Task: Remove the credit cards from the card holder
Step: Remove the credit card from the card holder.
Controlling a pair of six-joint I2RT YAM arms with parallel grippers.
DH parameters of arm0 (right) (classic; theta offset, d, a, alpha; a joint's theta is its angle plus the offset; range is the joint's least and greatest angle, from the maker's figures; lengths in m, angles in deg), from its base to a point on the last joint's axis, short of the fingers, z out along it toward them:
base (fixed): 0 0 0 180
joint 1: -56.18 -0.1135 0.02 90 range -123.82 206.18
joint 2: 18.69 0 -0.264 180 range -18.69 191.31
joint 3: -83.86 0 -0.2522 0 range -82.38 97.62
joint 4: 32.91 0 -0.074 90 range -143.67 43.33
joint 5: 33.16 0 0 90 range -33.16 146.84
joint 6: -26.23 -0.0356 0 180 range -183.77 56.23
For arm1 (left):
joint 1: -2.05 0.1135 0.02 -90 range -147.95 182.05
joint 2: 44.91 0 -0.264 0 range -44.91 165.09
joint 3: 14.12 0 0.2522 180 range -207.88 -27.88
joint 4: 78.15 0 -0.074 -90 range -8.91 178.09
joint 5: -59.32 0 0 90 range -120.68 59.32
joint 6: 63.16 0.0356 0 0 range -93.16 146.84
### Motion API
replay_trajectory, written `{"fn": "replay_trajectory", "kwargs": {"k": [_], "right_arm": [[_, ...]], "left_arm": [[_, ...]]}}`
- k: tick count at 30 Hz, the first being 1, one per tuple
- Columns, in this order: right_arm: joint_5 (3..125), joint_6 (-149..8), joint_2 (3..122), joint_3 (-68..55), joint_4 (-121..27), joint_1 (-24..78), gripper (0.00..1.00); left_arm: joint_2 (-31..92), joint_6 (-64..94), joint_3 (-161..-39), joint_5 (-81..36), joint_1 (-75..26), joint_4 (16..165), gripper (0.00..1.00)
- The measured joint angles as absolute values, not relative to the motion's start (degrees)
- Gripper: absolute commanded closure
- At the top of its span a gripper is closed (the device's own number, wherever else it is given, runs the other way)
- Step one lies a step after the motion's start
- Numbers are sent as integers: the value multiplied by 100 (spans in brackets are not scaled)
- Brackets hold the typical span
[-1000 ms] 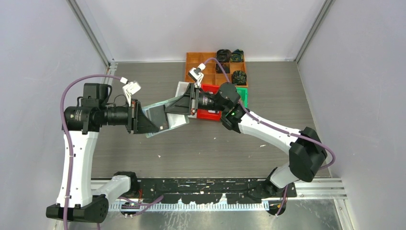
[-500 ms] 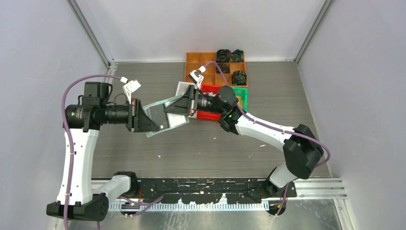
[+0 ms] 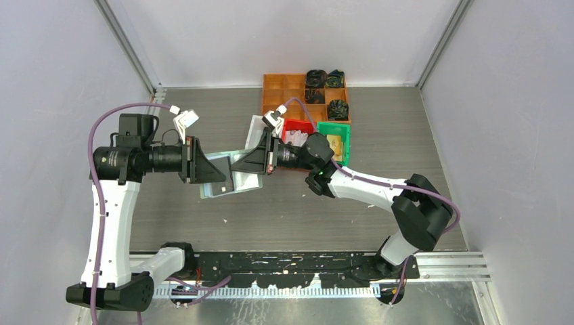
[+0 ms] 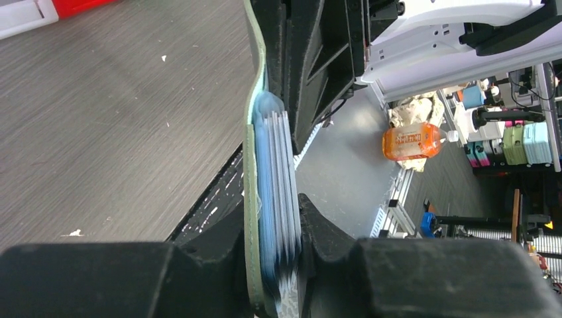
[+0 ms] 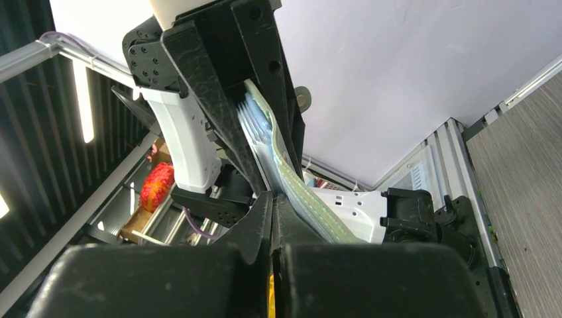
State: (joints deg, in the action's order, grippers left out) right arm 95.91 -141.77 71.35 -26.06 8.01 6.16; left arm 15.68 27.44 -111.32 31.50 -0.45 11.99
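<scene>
So the left gripper (image 4: 273, 225) is clamped on one edge of the card holder (image 4: 250, 152), up off the table (image 3: 284, 210). The right gripper (image 5: 272, 202), pinched together, meets the opposite edge, with the red bin (image 3: 298, 127) close behind.

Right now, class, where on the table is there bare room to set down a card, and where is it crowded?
Bare table lies right of the green bin, out to the table's right edge, and in the near strip in front of the card holder. Crowded: the far middle, round the orange tray and red bin.
</scene>
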Motion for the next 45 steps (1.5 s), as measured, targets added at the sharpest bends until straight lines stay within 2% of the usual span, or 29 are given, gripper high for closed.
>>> {"fn": "replay_trajectory", "kwargs": {"k": [3, 6, 7, 8, 9, 12, 23, 26, 28, 34, 40, 45], "right_arm": [[9565, -14175, 7092, -2694, 919, 625, 99], [9521, -14175, 7076, -2796, 993, 655, 99], [9510, -14175, 7076, -2825, 993, 655, 97], [9504, -14175, 7076, -2862, 1000, 655, 87], [9501, -14175, 7076, -2888, 1015, 655, 82], [9499, -14173, 7061, -2934, 1081, 651, 77], [9434, -13808, 7002, -2943, 917, 415, 74], [9396, -13696, 6993, -2917, 814, 389, 73], [9377, -13585, 6993, -2851, 656, 376, 75], [9313, -13312, 6993, -2700, 285, 374, 99], [9257, -13301, 6906, -2827, 508, 325, 99], [9193, -13576, 6792, -3255, 997, 443, 99]], "left_arm": [[1566, 2775, -11132, 3141, -37, 1199, 79], [1547, 2836, -11132, 3147, -34, 1197, 87], [1538, 2851, -11132, 3150, -34, 1199, 89], [1527, 2858, -11132, 3145, -34, 1199, 90], [1520, 2862, -11132, 3141, -34, 1199, 91], [1512, 2858, -11132, 3117, -34, 1204, 92], [1315, 2327, -11038, 2850, -30, 1630, 93], [1227, 2136, -10937, 2774, -28, 1789, 88], [1182, 2038, -10868, 2715, -21, 1881, 84], [1131, 1850, -10800, 2577, -2, 2045, 75], [1184, 1782, -10800, 2710, 0, 2152, 65], [1236, 1782, -10800, 2977, -21, 2150, 64]]}}
